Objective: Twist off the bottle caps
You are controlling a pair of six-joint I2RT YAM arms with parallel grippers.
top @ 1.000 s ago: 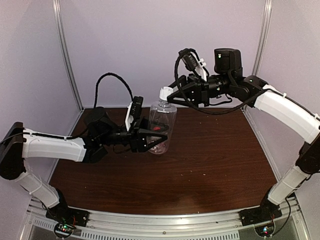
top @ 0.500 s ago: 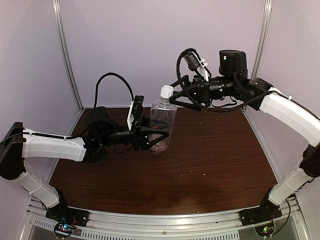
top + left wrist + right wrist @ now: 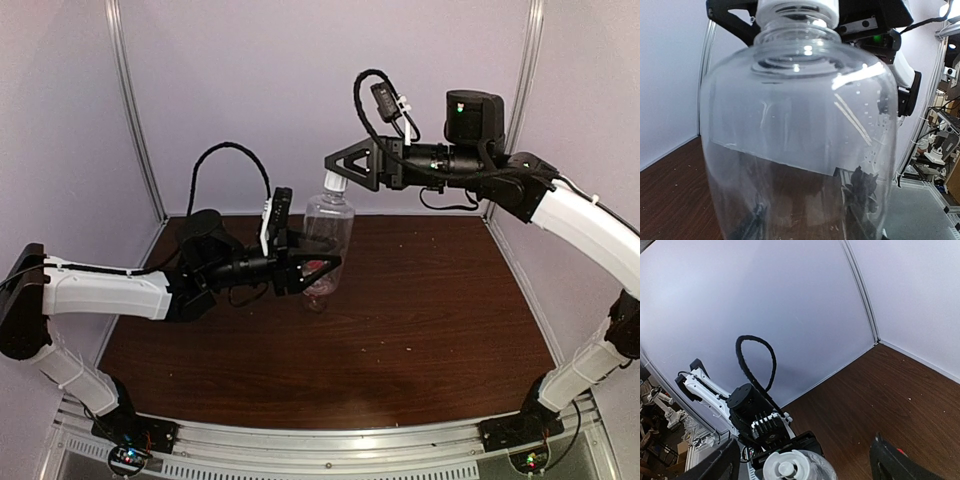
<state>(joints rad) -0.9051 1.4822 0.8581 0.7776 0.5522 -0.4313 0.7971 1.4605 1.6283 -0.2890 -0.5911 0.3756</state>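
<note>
Gripping the bottle (image 3: 327, 232) low on its clear body, the left pincer (image 3: 318, 272) is closed against its sides from the left. In the left wrist view the bottle (image 3: 800, 140) fills the frame, and the dark fingers (image 3: 859, 190) show through its lower wall. The bottle is over the middle of the bench (image 3: 430, 320), toward the back, leaning slightly; whether its base touches the wood I cannot tell. Its white cap (image 3: 333, 181) sits on the neck.

The right pincer (image 3: 331, 168) extends from the right at the height of the neck, spread wide and holding nothing. From the right wrist camera the cap (image 3: 786, 466) lies between that pincer's two prongs, clear of both and nearer the one at the left of that view.

A small red patch (image 3: 318, 265) shows through the bottle near the left pincer's tips; what it is I cannot tell.
</note>
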